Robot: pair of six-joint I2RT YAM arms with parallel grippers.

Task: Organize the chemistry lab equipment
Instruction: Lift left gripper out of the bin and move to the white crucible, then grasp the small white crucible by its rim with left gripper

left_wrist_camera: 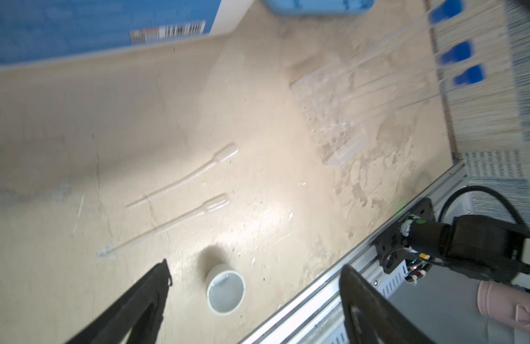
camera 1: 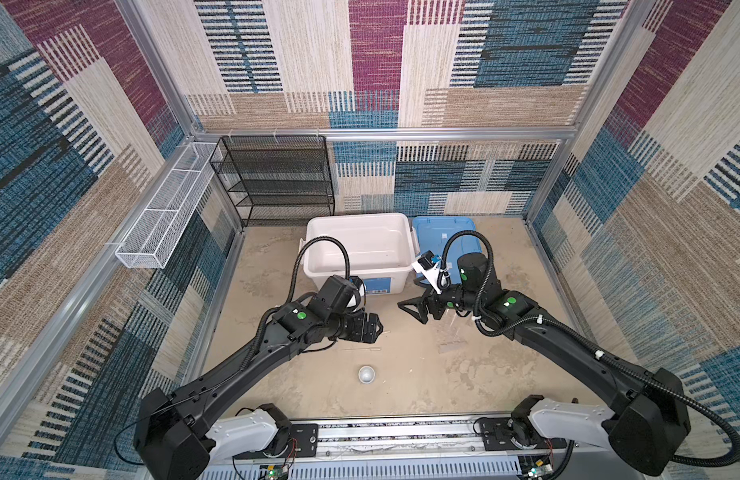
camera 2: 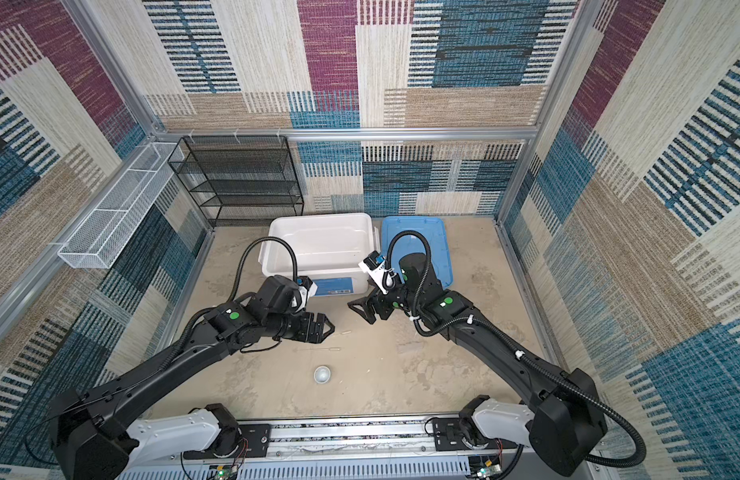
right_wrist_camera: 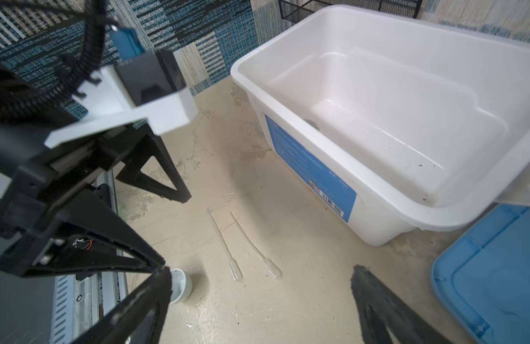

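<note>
2 arms are reaching in over the sandy table (camera 1: 401, 395) in both top views, and neither is carrying anything. The left gripper (camera 1: 376, 328) and the right gripper (camera 1: 410, 309) are pointing at each other just in front of the white bin (camera 1: 314, 232), which is looking bare inside. Its blue lid (camera 1: 443, 226) is lying beside it. 1 small white bowl (camera 1: 366, 374) is sitting alone nearer the arm bases, and 1 of the pipettes (camera 2: 318, 349) is showing faintly between it and the left gripper. The clear rack (camera 1: 451, 340) is standing upright under the right arm.

From the left wrist, the left gripper's jaws are standing wide apart and empty above the table. Both pipettes are lying side by side, close but apart. Past them the rack is standing upright, and 3 blue-capped tubes (left_wrist_camera: 457, 53) are standing in it.

From the right wrist, the right gripper's jaws are likewise spread wide, holding nothing, and hovering over the pipette bulbs.

Judging by this, the organizing is barely starting: the tubes are standing in the rack, but the pipettes and bowl are waiting loose on the table. I am not making out a second bowl or the rod.
</note>
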